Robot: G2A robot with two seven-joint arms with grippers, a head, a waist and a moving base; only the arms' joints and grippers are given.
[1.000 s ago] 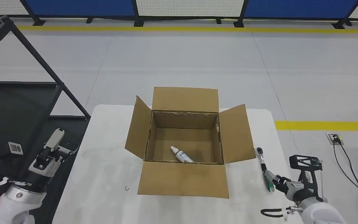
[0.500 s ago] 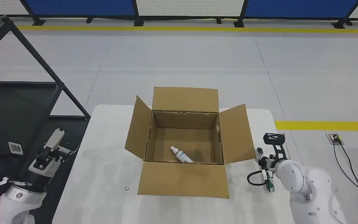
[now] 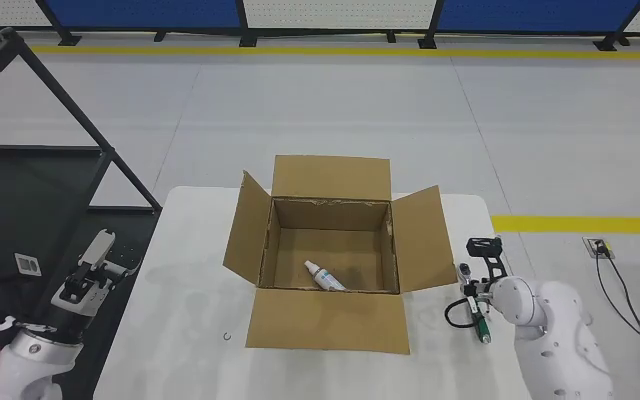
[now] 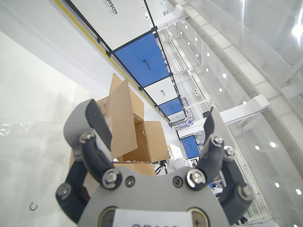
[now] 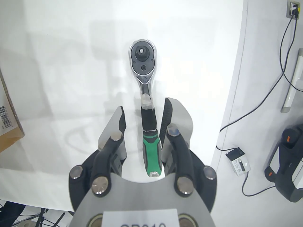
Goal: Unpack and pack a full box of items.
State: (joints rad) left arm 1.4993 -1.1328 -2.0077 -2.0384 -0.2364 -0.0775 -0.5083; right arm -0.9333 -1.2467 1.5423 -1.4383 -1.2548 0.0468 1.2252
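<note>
One chrome ratchet wrench with a green-and-black handle [image 5: 148, 121] lay flat on the white table [image 5: 59, 48], its handle between the right pincer's [image 5: 144, 108] parted fingers. An open brown cardboard box [image 3: 326, 322] holding a small white bottle [image 3: 322, 275] stood beside that pincer. The left pincer [image 4: 153, 119], spread wide, held nothing.

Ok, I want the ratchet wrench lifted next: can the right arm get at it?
Probably yes: the right gripper has its jaws open astride the ratchet wrench handle, with nothing between.
</note>
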